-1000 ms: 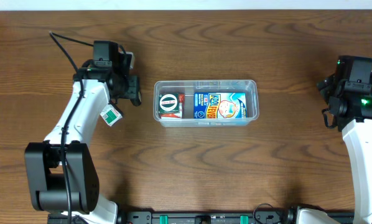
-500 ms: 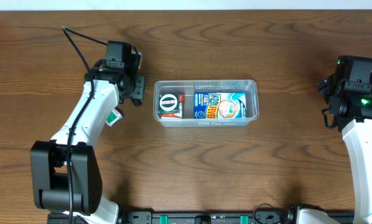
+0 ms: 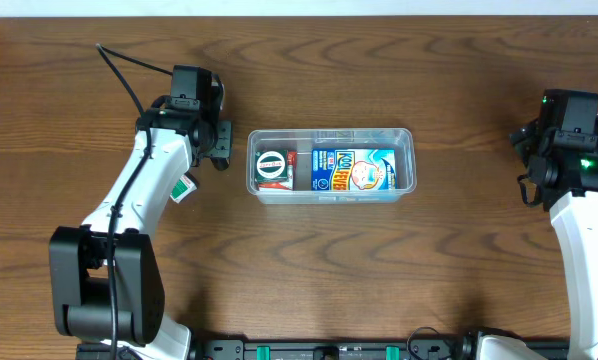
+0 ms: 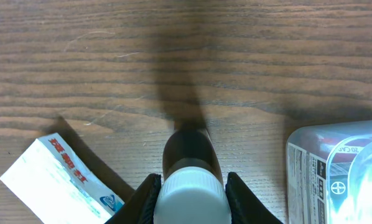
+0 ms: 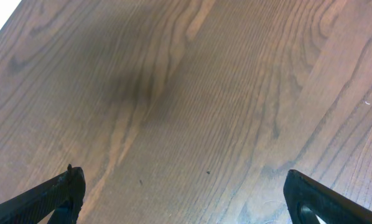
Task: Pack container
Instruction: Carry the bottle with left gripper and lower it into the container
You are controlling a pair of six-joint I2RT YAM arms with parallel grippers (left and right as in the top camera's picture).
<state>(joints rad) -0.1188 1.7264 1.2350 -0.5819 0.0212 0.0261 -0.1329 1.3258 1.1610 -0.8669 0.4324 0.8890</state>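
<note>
The clear plastic container [image 3: 404,140] sits mid-table; its left end shows in the left wrist view [image 4: 298,149]. It holds a blue-and-white printed box [image 3: 352,170] and a round item with a black-and-white top [image 3: 271,164]. My left gripper [image 4: 188,193] is shut on a dark bottle with a white cap [image 4: 188,196], held just left of the container; in the overhead view the gripper [image 3: 219,150] hides the bottle. A white sachet with red and blue print [image 4: 55,180] lies on the table to its left, partly under the arm [image 3: 184,186]. My right gripper [image 5: 186,199] is open over bare wood.
The wooden table [image 3: 379,270] surrounds the container. The right arm [image 3: 574,150] stands at the far right edge. The left arm's cable [image 3: 129,70] loops over the back left.
The left gripper moved right towards the container's left end between one second and half a second ago, then held still. The right arm has not moved.
</note>
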